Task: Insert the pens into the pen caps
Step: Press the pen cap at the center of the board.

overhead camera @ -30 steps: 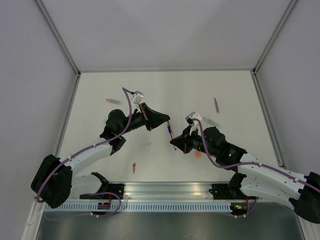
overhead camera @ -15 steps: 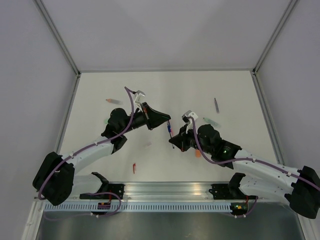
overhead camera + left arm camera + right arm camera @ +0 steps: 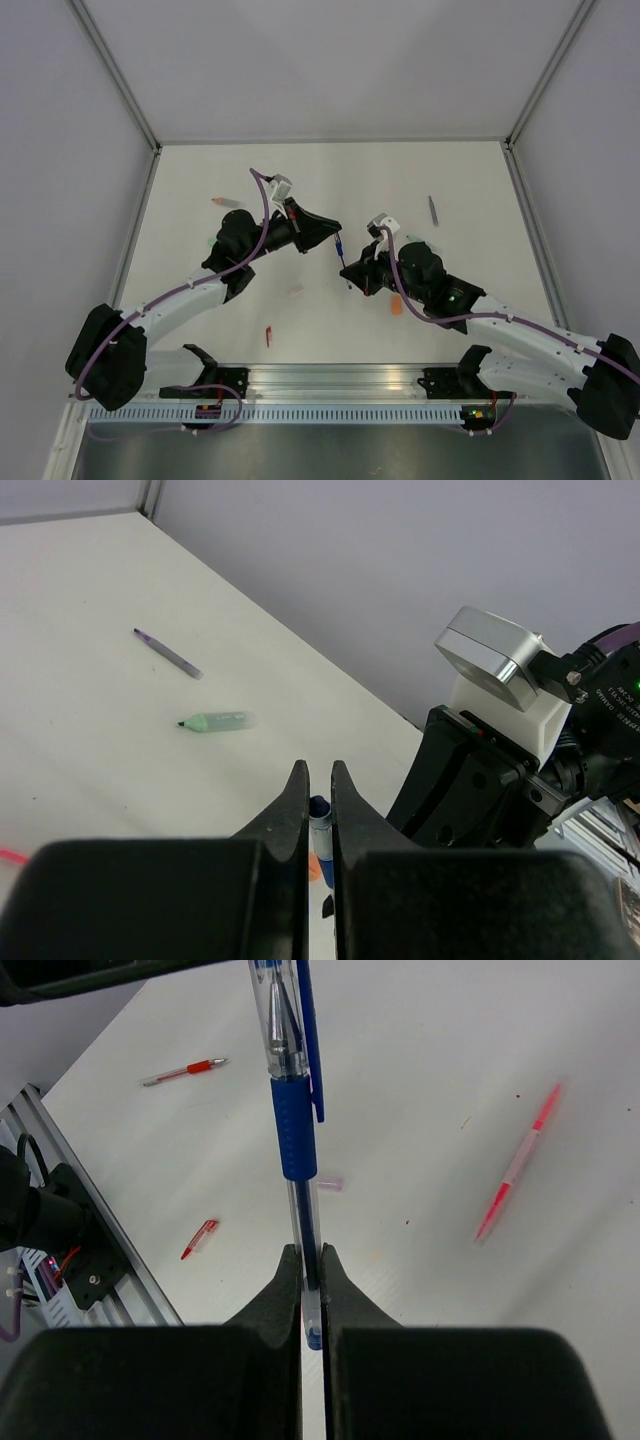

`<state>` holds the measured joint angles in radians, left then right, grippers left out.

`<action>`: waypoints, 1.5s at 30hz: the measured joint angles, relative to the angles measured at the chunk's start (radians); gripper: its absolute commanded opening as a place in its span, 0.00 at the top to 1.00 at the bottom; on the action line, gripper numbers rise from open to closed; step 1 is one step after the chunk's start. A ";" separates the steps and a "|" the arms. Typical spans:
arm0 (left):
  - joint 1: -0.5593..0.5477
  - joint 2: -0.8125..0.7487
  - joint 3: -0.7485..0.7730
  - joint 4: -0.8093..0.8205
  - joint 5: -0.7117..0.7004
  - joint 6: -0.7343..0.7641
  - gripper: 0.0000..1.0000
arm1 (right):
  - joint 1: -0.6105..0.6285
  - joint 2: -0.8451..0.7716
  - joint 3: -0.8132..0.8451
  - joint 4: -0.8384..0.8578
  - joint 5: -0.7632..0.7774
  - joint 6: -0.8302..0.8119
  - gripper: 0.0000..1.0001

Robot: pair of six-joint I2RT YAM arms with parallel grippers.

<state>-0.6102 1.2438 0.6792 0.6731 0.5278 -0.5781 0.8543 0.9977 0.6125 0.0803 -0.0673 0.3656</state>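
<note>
A blue pen (image 3: 341,256) is held in the air between both grippers, mid-table. My left gripper (image 3: 334,240) is shut on its capped end; in the left wrist view (image 3: 320,770) the dark blue cap (image 3: 320,808) shows between the fingers. My right gripper (image 3: 352,272) is shut on the pen's clear rear barrel (image 3: 309,1252). In the right wrist view the blue grip (image 3: 294,1130) and the clipped cap (image 3: 306,1030) run up towards the left gripper. An orange cap (image 3: 396,305) lies just right of my right gripper.
A green pen (image 3: 420,242) and a dark grey pen (image 3: 433,210) lie at the right. A salmon pen (image 3: 225,202) lies at the far left, a red cap (image 3: 268,336) near the front rail. A red pen (image 3: 518,1160) lies beyond the held pen.
My two grippers have come a little closer together along the blue pen. The right arm has swung up and left, and the left gripper has edged right.
</note>
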 measured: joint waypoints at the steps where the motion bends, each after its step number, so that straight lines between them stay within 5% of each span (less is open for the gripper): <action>1: -0.001 0.000 0.004 -0.003 -0.004 0.005 0.98 | -0.002 0.000 0.005 -0.002 0.000 0.000 1.00; 22: -0.005 0.030 0.043 -0.010 -0.059 0.079 0.98 | -0.081 0.109 0.196 -0.220 -0.049 -0.090 1.00; 38: -0.021 -0.018 0.025 -0.014 -0.075 0.100 0.98 | -0.148 0.210 0.251 -0.201 -0.319 -0.099 1.00; 43: -0.030 -0.019 0.016 -0.047 -0.052 0.097 0.68 | -0.153 0.197 0.217 -0.154 -0.336 -0.096 1.00; 45: -0.048 -0.018 -0.004 -0.100 -0.025 0.093 0.65 | -0.171 0.190 0.219 -0.072 -0.334 -0.088 1.00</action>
<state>-0.6579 1.2255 0.6750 0.5728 0.5030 -0.4847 0.6830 1.1873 0.8318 0.0082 -0.4015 0.2779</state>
